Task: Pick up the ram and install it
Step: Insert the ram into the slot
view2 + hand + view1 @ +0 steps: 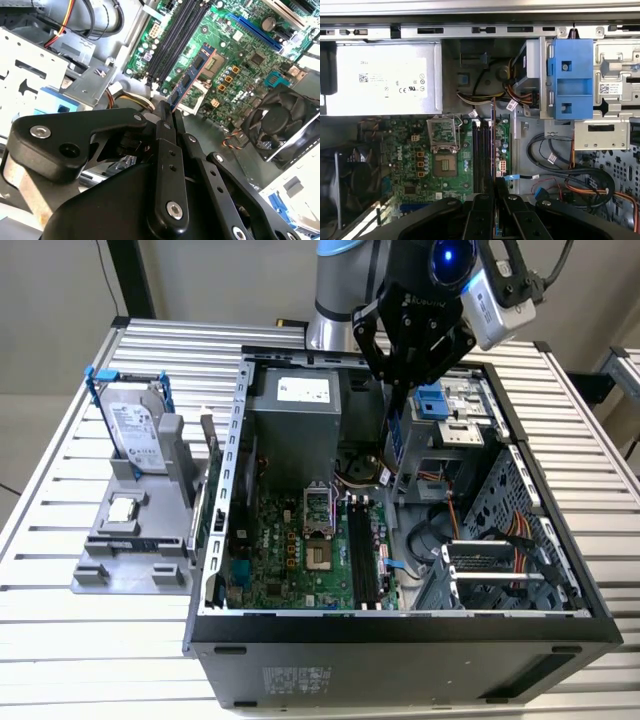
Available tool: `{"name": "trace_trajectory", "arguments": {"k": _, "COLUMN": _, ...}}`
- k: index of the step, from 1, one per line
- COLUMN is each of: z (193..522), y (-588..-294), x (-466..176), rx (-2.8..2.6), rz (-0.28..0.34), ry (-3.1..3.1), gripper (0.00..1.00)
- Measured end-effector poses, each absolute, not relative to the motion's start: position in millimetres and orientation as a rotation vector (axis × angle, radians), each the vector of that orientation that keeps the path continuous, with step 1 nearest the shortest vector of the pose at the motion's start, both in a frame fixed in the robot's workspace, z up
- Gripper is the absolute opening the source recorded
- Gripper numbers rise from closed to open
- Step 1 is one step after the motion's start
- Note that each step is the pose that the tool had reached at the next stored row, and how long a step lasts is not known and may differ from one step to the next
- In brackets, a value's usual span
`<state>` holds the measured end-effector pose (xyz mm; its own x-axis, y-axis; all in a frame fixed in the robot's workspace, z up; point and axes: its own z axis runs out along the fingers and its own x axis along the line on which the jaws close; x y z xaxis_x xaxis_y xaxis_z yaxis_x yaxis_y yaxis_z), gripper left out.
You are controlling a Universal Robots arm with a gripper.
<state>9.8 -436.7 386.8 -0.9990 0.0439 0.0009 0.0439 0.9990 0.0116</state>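
Note:
My gripper (pixel 396 380) hangs over the open computer case (pixel 400 625), shut on the ram (pixel 397 435). The ram is a thin blue-green stick pointing down toward the motherboard (pixel 290 550). In the second wrist view the ram (pixel 192 75) sticks out from between the black fingers (pixel 165 127), above and apart from the board. The first wrist view has the ram (pixel 493 145) edge-on, in line with the long black memory slots (pixel 481 155). Those slots (pixel 362 550) lie below the stick in the exterior view, and nothing sits in them.
On the exterior view's left a grey stand (pixel 130 560) holds a silver hard drive (pixel 135 430) in a blue bracket and a small square processor chip (pixel 122 510). Inside the case are a power supply (pixel 380 80), a fan (pixel 277 122), a blue drive latch (pixel 569 80) and loose cables (pixel 570 175).

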Motion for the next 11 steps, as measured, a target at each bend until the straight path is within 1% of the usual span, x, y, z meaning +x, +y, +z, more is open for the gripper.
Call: {"name": "trace_trajectory", "arguments": {"k": 11, "z": 384.2, "y": -436.8, "x": 18.8, "rx": -0.074, "rz": -0.018, "ry": -3.14, "gripper": 0.0}}
